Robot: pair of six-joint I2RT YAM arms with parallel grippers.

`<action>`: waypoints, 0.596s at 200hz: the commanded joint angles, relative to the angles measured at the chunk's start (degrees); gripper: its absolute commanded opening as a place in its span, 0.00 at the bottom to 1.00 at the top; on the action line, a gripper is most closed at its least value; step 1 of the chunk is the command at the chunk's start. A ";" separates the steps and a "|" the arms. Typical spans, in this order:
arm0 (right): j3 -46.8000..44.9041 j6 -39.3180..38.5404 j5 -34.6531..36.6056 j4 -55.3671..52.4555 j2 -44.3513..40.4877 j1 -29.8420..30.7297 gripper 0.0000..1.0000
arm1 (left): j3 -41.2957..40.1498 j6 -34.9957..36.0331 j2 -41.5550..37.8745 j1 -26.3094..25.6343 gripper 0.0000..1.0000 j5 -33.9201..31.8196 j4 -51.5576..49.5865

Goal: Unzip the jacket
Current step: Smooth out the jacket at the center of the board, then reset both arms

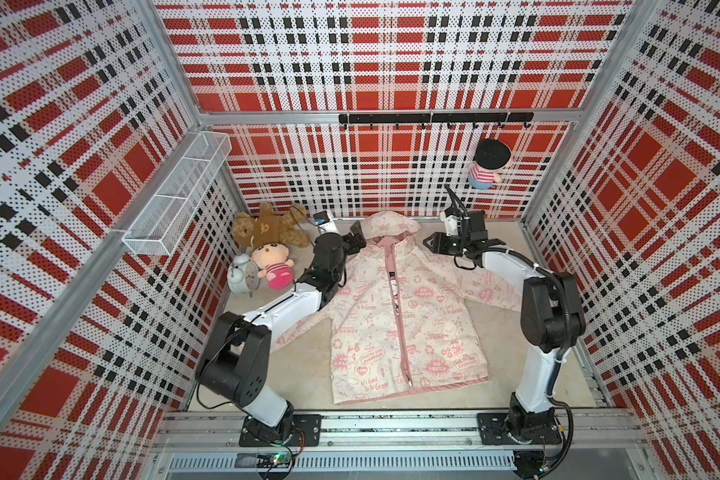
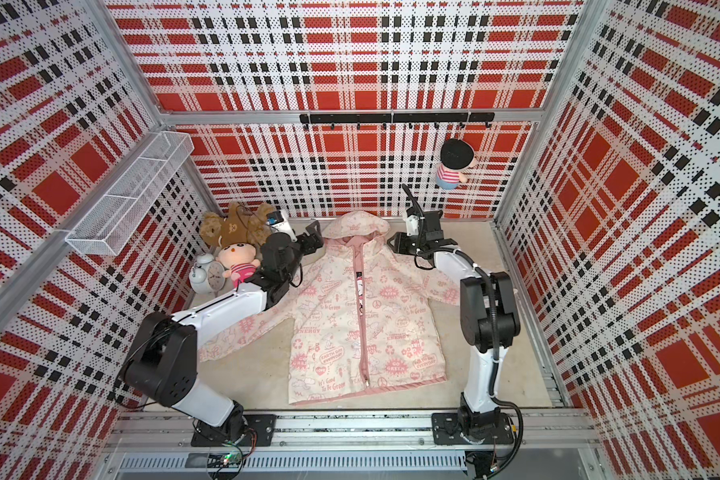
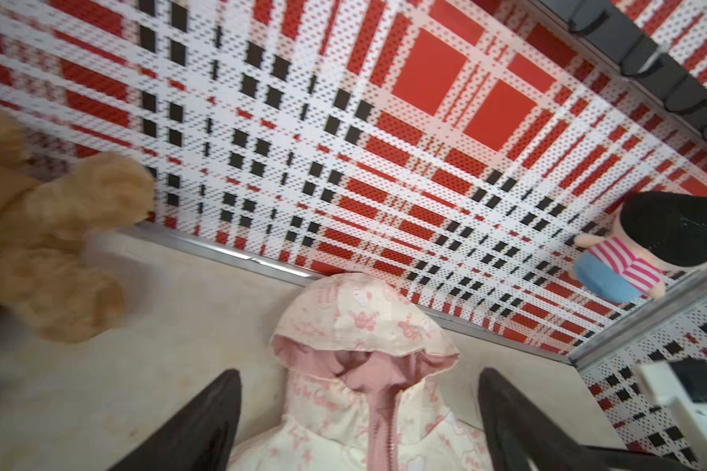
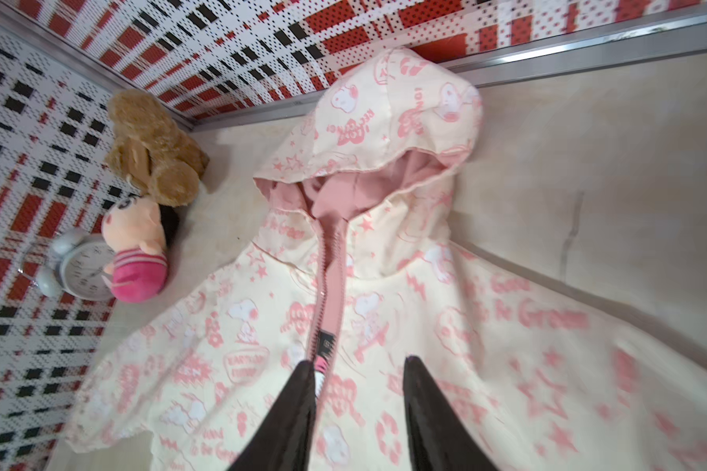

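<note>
Far left of frame: plush toys [image 1: 267, 245] and an alarm clock [image 1: 242, 276] lie in the bench's back corner, clear of the work.
Left of centre: the left tool [image 1: 355, 240] hovers just beside the hood's left edge. In its wrist view the fingers [image 3: 205, 424] are spread wide, with nothing between them.
Centre: the jacket [image 1: 429, 332] lies flat, front up, on the bench [image 1: 308, 374], with its hood [image 1: 391, 224] toward the back wall and its hem toward the near edge.
Centre line: the zipper [image 1: 399, 332] is parted near the collar, showing pink lining. Lower down it is parted too, almost to the hem. The slider sits near the hem.
Right of centre: the right tool [image 1: 430, 244] sits just beside the hood's right edge. It is partly spread and pinches nothing.
Upper right of frame: a doll [image 1: 485, 166] hangs on the back wall, well apart.
Step in hand: likely drawing the tools back; little of the run seems left to do.
Doing it well: keep both tools open and draw them clear of the jacket, leaving the zipper parted.
Risk: catching lining in the grip, or dragging the whole jacket as the tools draw back.
</note>
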 commanded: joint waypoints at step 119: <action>-40.38 -4.03 26.03 18.87 -36.56 -6.82 0.68 | -32.73 11.56 -27.54 10.46 0.98 0.25 22.31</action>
